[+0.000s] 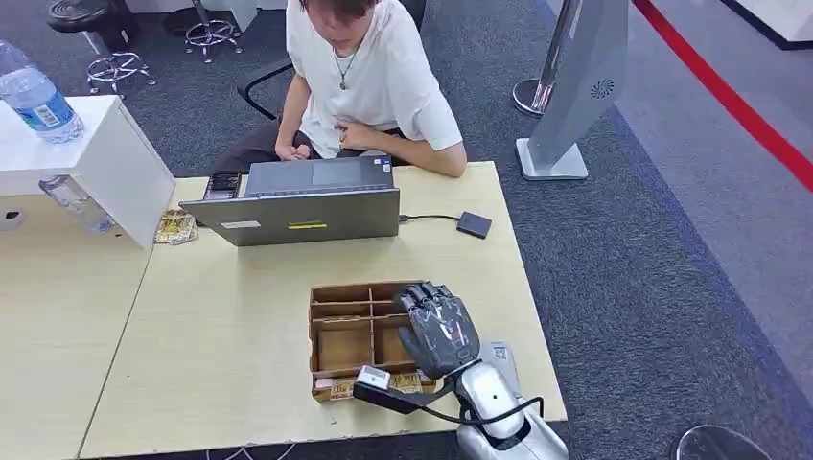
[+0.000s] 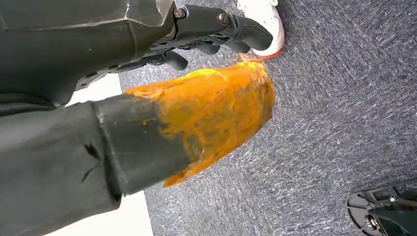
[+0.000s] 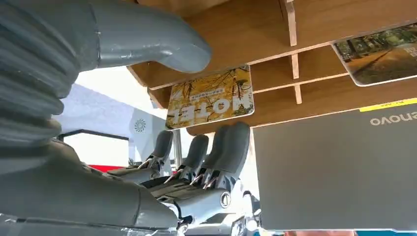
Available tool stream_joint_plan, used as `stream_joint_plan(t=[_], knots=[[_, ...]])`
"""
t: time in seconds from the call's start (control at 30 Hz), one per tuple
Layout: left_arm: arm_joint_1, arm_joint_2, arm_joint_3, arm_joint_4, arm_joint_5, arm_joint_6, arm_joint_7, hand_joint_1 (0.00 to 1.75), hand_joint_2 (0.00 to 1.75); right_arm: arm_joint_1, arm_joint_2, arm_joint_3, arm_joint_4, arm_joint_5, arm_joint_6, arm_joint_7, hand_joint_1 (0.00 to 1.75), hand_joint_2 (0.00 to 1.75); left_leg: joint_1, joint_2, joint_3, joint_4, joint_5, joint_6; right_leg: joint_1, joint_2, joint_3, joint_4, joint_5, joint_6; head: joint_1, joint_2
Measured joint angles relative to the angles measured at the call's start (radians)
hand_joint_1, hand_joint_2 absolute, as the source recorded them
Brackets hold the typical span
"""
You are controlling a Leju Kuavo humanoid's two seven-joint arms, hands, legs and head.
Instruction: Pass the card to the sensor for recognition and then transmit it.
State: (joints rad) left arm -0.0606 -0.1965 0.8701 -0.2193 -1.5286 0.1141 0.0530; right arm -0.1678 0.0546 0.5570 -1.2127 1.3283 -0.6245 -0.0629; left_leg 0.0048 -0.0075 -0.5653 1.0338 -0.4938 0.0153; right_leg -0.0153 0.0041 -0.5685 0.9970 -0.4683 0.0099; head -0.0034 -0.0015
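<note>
A brown wooden divider box (image 1: 336, 326) stands near the table's front edge. My right hand (image 1: 439, 329) hovers over its right-hand compartments, fingers half bent and thumb apart, holding nothing. In the right wrist view a yellow card (image 3: 211, 97) printed HOTEL lies in one compartment, just beyond my fingertips (image 3: 235, 135); whether they touch it is unclear. A second picture card (image 3: 383, 49) lies in a compartment further along. A small black sensor (image 1: 474, 224) sits on the table behind the box, wired to the laptop. My left hand (image 2: 196, 29) hangs over the carpet, empty, its thumb wrapped in orange.
A person (image 1: 364, 77) sits at the far side behind a grey laptop (image 1: 307, 206). A white block (image 1: 86, 153) with a water bottle (image 1: 34, 96) stands at the left. A silver stand (image 1: 575, 86) is on the carpet at the right. The table edge (image 1: 537, 316) runs close to my right arm.
</note>
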Motion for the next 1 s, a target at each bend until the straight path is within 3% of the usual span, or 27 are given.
stream_joint_plan(t=[0.2,0.37,0.47,0.73,0.8,0.83,0.9,1.0], knots=[[0.0,0.0,0.0,0.0,0.0,0.0,-0.001,0.0,0.0,-0.006,0.0,0.0,0.001,0.0,0.0,0.0,0.94,1.75,0.0,0.0,0.0,0.0,0.0,0.0,0.0,0.0,0.0,0.0,0.0,0.0,0.0,0.0],[0.0,0.0,0.0,0.0,0.0,0.0,-0.002,0.0,0.0,-0.008,0.002,0.0,0.003,0.0,0.0,0.0,0.93,1.75,0.0,0.0,0.0,0.0,0.0,0.0,0.0,0.0,0.0,0.0,0.0,0.0,0.0,0.0],[0.0,0.0,0.0,0.0,0.0,0.0,-0.002,0.0,0.0,-0.008,0.002,0.0,0.004,0.0,0.0,0.0,0.8,1.75,0.0,0.0,0.0,0.0,0.0,0.0,0.0,0.0,0.0,0.0,0.0,0.0,0.0,0.0],[0.0,0.0,0.0,0.0,0.0,0.0,-0.002,0.0,0.0,-0.014,0.006,0.0,0.008,0.0,0.0,0.0,0.86,1.75,0.0,0.0,0.0,0.0,0.0,0.0,0.0,0.0,0.0,0.0,0.0,0.0,0.0,0.0],[0.0,0.0,0.0,0.0,0.0,0.0,-0.002,0.0,0.0,-0.015,0.008,0.0,0.008,0.0,0.0,0.0,1.05,1.75,0.0,0.0,0.0,0.0,0.0,0.0,0.0,0.0,0.0,0.0,0.0,0.0,0.0,0.0],[0.0,0.0,0.0,0.0,0.0,0.0,-0.002,0.0,0.0,-0.016,0.008,0.0,0.008,0.003,-0.001,0.0,1.05,1.75,0.0,0.0,0.0,0.0,0.0,0.0,0.0,0.0,0.0,0.0,0.0,0.0,0.0,0.0],[0.0,0.0,0.0,0.0,0.0,0.0,-0.002,0.0,0.0,-0.017,0.009,0.0,0.008,0.006,-0.002,0.0,1.24,1.75,0.0,0.0,0.0,0.0,0.0,0.0,0.0,0.0,0.0,0.0,0.0,0.0,0.0,0.0],[0.0,0.0,0.0,0.0,0.0,0.0,-0.002,0.0,0.0,-0.018,0.011,0.0,0.006,0.012,-0.003,0.0,1.4,1.75,0.0,0.0,0.0,0.0,0.0,0.0,0.0,0.0,0.0,0.0,0.0,0.0,0.0,0.0]])
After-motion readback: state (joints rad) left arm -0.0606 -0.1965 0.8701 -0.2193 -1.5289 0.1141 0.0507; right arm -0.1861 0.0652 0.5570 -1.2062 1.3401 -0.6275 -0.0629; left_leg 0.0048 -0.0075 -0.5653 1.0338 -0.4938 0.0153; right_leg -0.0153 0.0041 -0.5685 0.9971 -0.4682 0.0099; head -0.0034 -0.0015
